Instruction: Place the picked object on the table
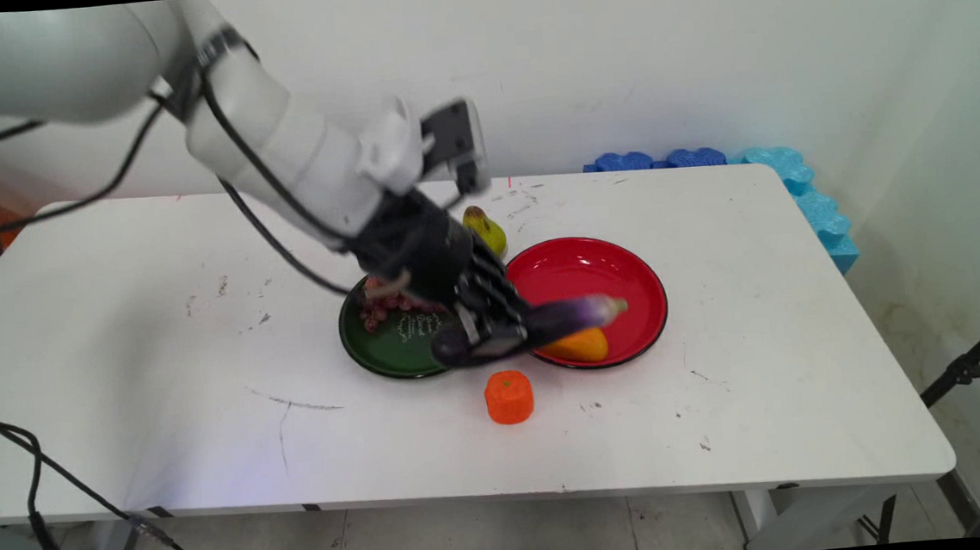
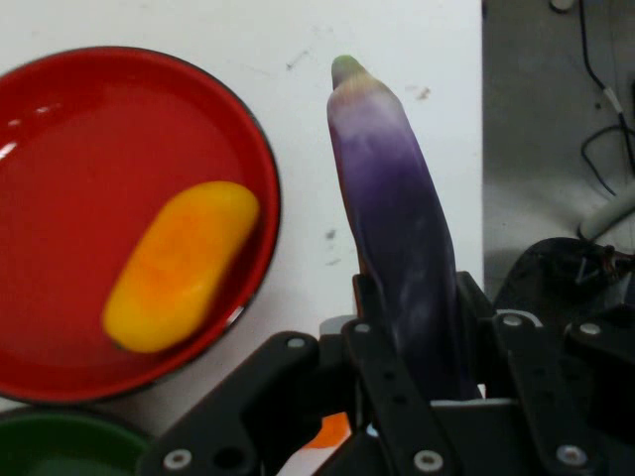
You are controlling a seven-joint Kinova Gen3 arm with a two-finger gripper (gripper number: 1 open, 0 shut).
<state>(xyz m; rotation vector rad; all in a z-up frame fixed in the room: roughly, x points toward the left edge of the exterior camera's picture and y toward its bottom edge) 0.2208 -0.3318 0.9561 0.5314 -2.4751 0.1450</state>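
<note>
My gripper (image 1: pixel 494 331) is shut on a purple eggplant (image 1: pixel 545 321), holding it near its dark end while its pale green tip points right over the red plate (image 1: pixel 619 270). In the hand view the eggplant (image 2: pixel 397 228) rises between the two fingers (image 2: pixel 372 347), beside the red plate (image 2: pixel 69 149). An orange-yellow mango (image 1: pixel 579 346) lies in that plate's near part, also seen as the mango (image 2: pixel 181 265) in the hand view. The green plate (image 1: pixel 391 347) sits just left of the gripper with dark red grapes (image 1: pixel 384 304) on it.
An orange toy fruit (image 1: pixel 509 396) stands on the table in front of the plates. A yellow-green pear (image 1: pixel 485 229) stands behind them. Blue foam pieces (image 1: pixel 794 185) lie along the table's far right edge. Black cables hang at the left.
</note>
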